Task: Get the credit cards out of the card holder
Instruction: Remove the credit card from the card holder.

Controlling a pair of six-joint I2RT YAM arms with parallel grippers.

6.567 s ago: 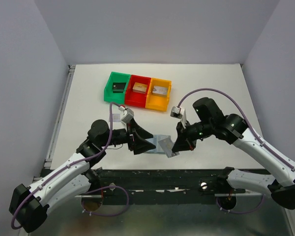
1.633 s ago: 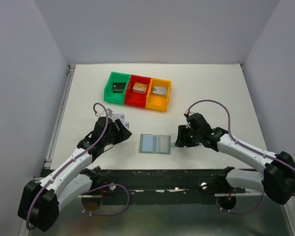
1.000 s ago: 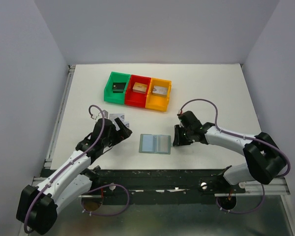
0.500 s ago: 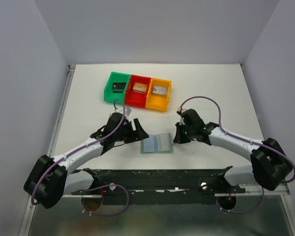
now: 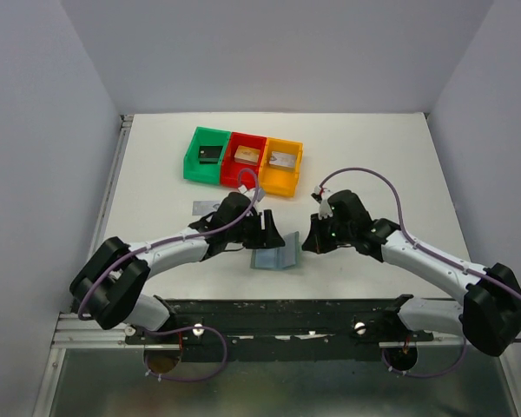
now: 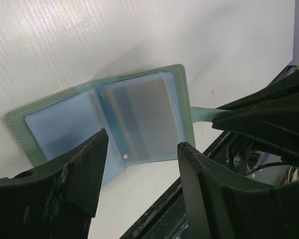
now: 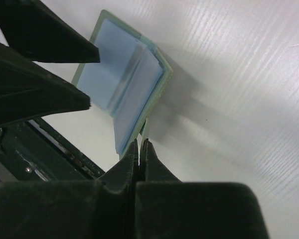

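Grey-green wallet (image 5: 273,254) half-open, R gripper (image 7: 139,145) pinched shut on its tab (image 6: 202,113), L gripper (image 6: 142,142) spread wide over it

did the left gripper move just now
Yes: the left gripper swung right, from below the green bin to below the orange bin, over the card holder.

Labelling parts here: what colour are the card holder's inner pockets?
Pale blue pockets, inside the card holder's grey-green cover; clearest in the left wrist view.
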